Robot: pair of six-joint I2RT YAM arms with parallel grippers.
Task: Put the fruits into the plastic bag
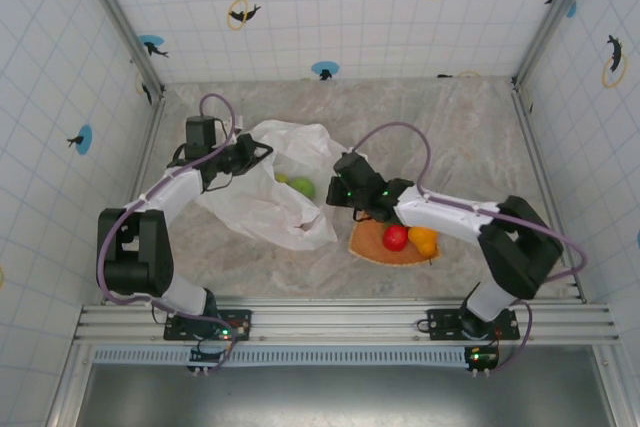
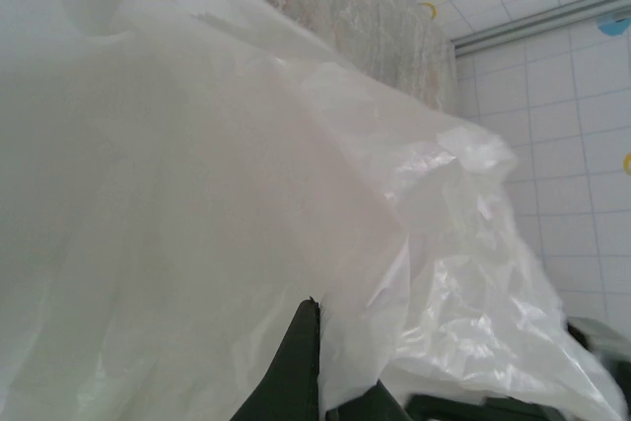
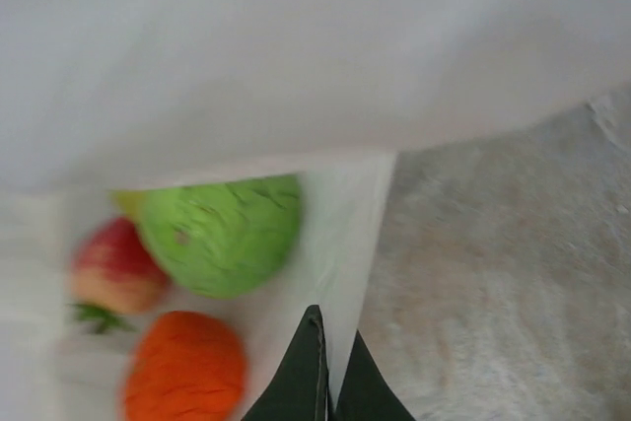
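Observation:
The crinkled white plastic bag [image 1: 262,202] lies mid-table with its mouth held apart. My left gripper [image 1: 243,155] is shut on its far-left rim; in the left wrist view the bag film [image 2: 197,165] runs between the closed fingers [image 2: 306,362]. My right gripper [image 1: 341,193] is shut on the right rim, and the bag's edge [image 3: 345,234] is pinched at the right gripper [image 3: 332,327]. Inside the bag lie a green fruit [image 3: 222,234], a red-peach fruit [image 3: 108,268] and an orange fruit [image 3: 184,367]. The green fruit [image 1: 301,187] shows through the mouth. A red fruit [image 1: 395,238] and a yellow-orange fruit [image 1: 424,239] sit outside the bag.
The two outside fruits rest on a flat orange fan-shaped tray [image 1: 372,248] just right of the bag, under my right forearm. Tiled walls close the table on the left, back and right. Bare marbled tabletop [image 1: 450,127] lies at the back right.

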